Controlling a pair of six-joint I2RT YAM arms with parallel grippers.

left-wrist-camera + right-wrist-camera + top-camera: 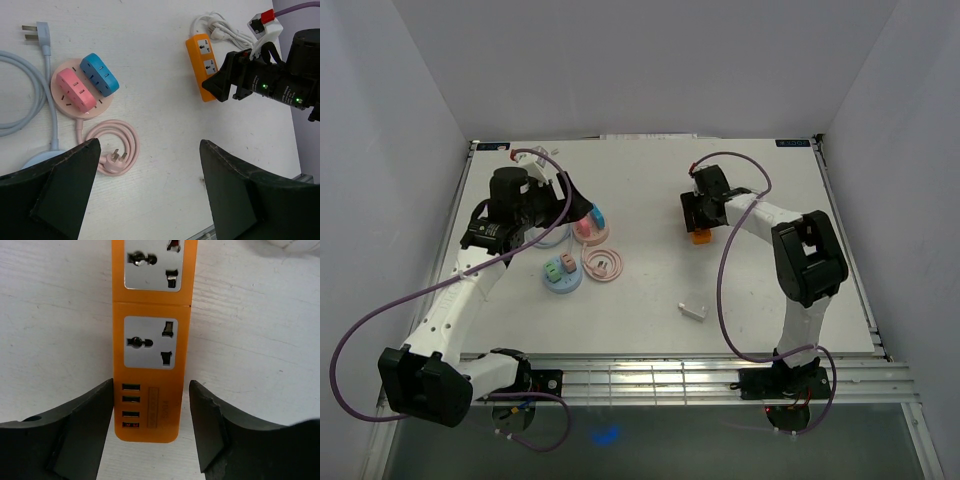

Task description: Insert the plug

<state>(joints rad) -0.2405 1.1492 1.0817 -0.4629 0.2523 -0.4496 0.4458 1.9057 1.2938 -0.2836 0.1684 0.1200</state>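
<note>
Right wrist: my right claw [151, 385] straddles the orange strip [152, 340].
My fingers [85, 430] stand spread either side of the strip's near end; my left claw [150, 145] hangs spread too.

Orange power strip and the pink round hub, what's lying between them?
Bare table only, from orange power strip to pink hub, in the left wrist view.

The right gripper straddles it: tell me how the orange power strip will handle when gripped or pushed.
The orange power strip looks like a stiff, flat plastic bar, so it should slide, not roll. Its smooth sides may slip in the right gripper. Its white cord could drag.
</note>
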